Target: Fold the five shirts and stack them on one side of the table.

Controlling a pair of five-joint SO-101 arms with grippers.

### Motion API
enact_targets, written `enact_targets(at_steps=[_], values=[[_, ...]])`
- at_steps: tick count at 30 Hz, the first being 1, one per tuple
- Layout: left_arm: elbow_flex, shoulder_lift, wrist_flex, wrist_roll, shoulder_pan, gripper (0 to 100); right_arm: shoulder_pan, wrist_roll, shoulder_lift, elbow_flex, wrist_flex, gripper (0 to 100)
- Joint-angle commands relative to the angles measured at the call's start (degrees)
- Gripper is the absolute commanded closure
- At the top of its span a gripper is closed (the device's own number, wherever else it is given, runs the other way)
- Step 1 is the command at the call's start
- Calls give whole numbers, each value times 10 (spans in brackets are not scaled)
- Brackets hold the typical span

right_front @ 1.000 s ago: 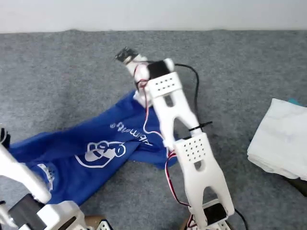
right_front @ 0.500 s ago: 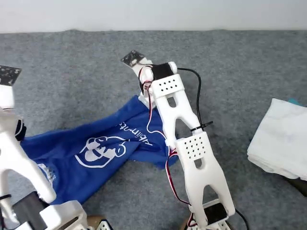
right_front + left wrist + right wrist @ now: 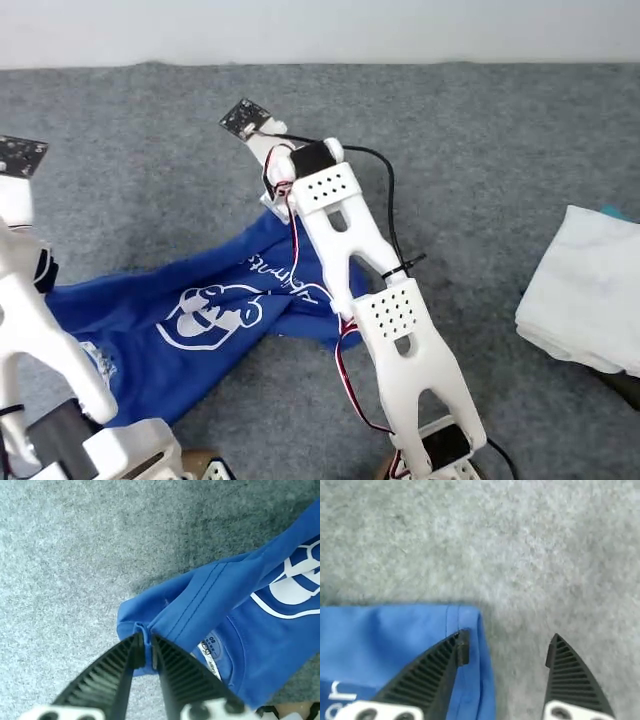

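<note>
A blue shirt with a white print lies crumpled on the grey table, stretching from the left edge toward the middle. My left gripper is shut on a folded hem of the blue shirt at its left end. At the shirt's far corner my right gripper hangs open just above the table. One of its fingers is over the corner of the blue shirt; the other is over bare table. The right arm stretches from the front edge across the shirt's right part.
A stack of folded white shirts lies at the right edge of the table, with something teal peeking out behind it. Bare grey table spreads behind and to the right of the blue shirt.
The left arm has moved further into the high view, drawing the shirt's left end with it. The right arm's wrist has swung a little to the left over the shirt's far corner.
</note>
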State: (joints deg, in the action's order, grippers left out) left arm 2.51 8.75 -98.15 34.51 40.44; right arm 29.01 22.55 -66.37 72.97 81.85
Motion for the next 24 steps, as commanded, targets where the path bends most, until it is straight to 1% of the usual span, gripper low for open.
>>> enact_targets(at_steps=[1,6,10,12,13,15,17,18,20,24], values=[[-3,23,11,0,-4,987,4,3,18,-19,-38,742],[-3,23,11,0,-4,987,12,4,18,-79,-81,742],[-3,23,11,0,-4,987,22,6,19,-82,-88,748],[-3,23,11,0,-4,987,25,9,19,-82,-83,785],[-3,23,11,0,-4,987,26,23,19,-82,-76,816],[-3,23,11,0,-4,987,29,69,19,-82,-63,893],[2,23,11,0,-4,987,28,97,21,-82,-48,981],[4,23,11,0,-4,987,26,96,24,-82,-41,996],[12,23,11,0,-4,987,15,96,26,-70,-25,980],[15,23,11,0,-4,987,-12,96,25,4,27,988]])
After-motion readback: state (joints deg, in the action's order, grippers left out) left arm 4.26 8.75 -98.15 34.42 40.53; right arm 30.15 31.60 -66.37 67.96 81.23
